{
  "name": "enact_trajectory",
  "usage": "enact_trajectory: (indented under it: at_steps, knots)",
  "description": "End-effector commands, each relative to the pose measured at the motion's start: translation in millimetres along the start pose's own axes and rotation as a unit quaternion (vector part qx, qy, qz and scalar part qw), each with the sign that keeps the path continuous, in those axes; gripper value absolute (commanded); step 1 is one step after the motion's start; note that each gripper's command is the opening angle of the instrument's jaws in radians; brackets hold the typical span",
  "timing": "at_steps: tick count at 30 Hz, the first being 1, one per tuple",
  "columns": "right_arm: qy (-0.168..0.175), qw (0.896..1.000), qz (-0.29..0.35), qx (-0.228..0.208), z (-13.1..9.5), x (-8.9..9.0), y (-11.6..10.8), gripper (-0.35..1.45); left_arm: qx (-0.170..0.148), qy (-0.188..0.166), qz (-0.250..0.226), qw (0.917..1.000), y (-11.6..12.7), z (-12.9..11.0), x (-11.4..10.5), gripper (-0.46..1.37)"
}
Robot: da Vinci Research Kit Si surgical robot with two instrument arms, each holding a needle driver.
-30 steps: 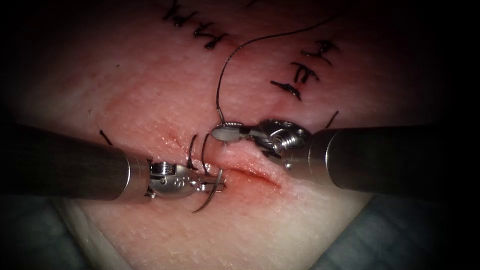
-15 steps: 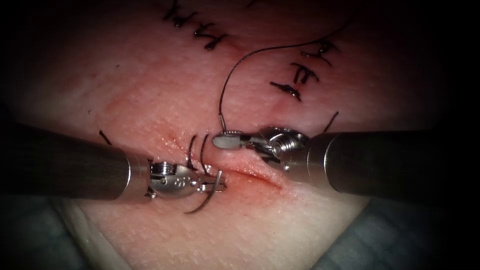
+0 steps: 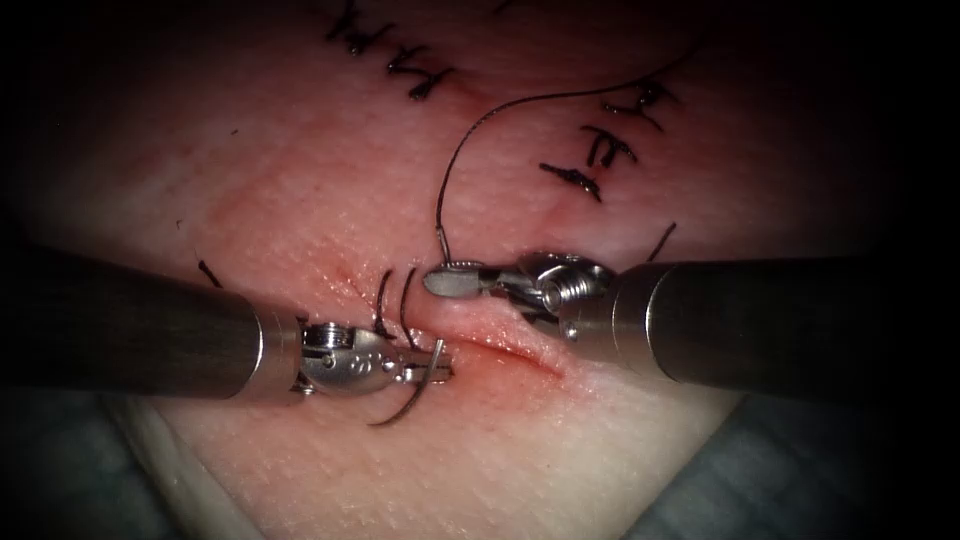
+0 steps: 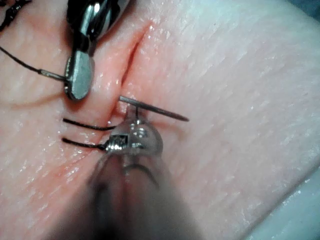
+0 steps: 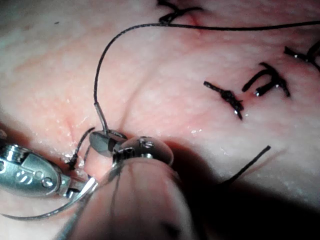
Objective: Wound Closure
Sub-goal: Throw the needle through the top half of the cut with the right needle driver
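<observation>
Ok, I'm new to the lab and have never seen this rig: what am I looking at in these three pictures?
It is a surgical robot practising stitches on pork belly, the tissue. One picture looks down from an endoscope; the other two are taken from close by each arm's wrist. Each thin arm ends in small jaws. The left tool grips the curved needle toward its pointed end, at the left end of the cut. The right tool appears to grip the needle's tail, where the dark thread joins. Between them the needle passes through the tissue. Finished stitches lie farther up.
</observation>
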Motion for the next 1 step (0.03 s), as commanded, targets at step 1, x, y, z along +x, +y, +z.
enact_trajectory:
  at_steps: [1]
  knots:
    - [0.0,1.0,0.0,-0.001,0.0,0.0,0.0,-0.35,-0.004,0.0,0.0,1.0,0.0,0.0,0.0,-0.35]
